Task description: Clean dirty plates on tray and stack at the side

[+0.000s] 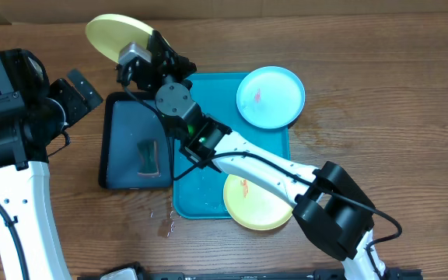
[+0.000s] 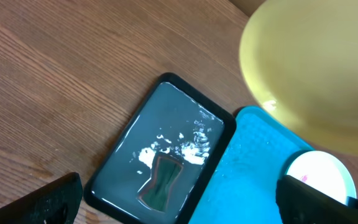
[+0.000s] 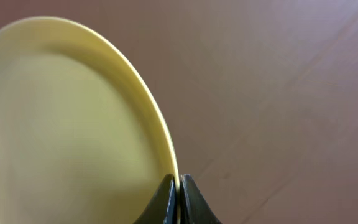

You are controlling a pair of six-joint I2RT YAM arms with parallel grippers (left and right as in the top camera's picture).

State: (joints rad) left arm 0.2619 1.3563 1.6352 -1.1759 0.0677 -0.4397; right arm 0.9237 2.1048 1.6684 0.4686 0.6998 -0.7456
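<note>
My right gripper is pinched tight on the rim of a pale yellow plate, tilted over the table just off a corner of the turquoise tray; my left gripper hangs spread wide, empty

- Left arm, left edge of the overhead view: a smooth white link with rounded sides, and a thin black cable along it.
- Upper left: a bulky black housing of blocky and rounded parts.
- Left gripper: matte black, flat angular plates. In the left wrist view its fingers are dark blunt slabs in the bottom corners.
- Right arm, centre to lower right: a curved white link with a black cable on its upper edge.
- Lower right: a black boxy joint with a looping black cable.
- Upper centre: a round black disc joint, a small green light and a grey camera block.
- Right gripper: two dark wedge-shaped tips.
</note>
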